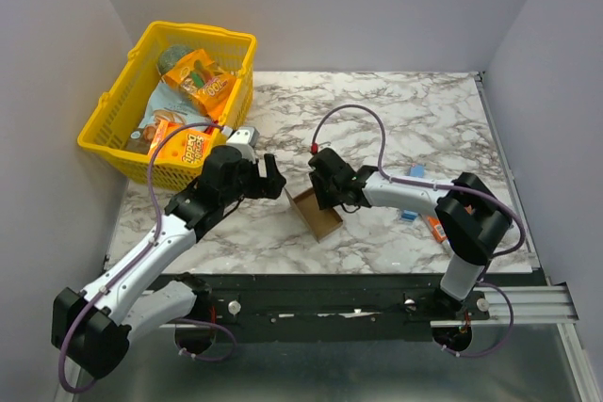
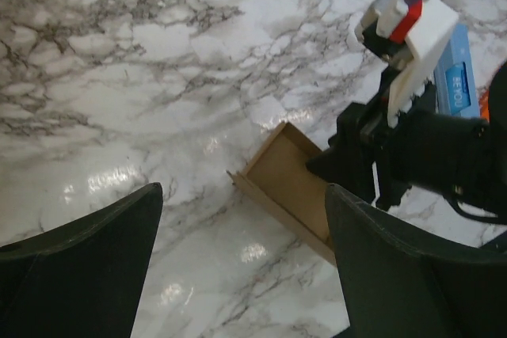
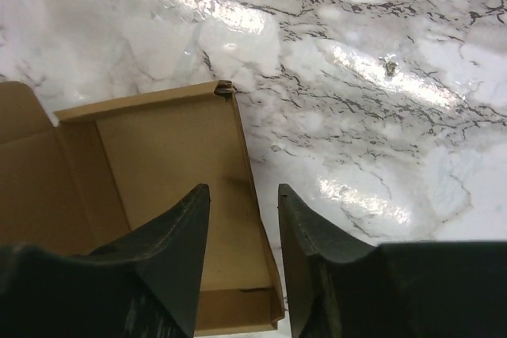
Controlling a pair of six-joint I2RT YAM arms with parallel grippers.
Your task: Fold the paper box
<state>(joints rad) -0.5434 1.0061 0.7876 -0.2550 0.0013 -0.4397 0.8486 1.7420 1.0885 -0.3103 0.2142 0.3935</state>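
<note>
The paper box (image 1: 316, 212) is a brown cardboard tray with raised walls, lying open side up on the marble between the two arms. My right gripper (image 1: 325, 190) hangs over its right end. In the right wrist view the gripper (image 3: 242, 189) straddles the box's (image 3: 158, 164) side wall, one finger inside and one outside, with gaps showing on both sides. My left gripper (image 1: 268, 179) hovers just left of the box. It (image 2: 244, 189) is wide open and empty, and the box (image 2: 285, 184) lies beyond its fingertips.
A yellow basket (image 1: 113, 129) full of snack packets stands at the back left. A slim blue packet (image 1: 415, 173) and a small orange item (image 1: 435, 228) lie by the right arm. Grey walls close in both sides of the table.
</note>
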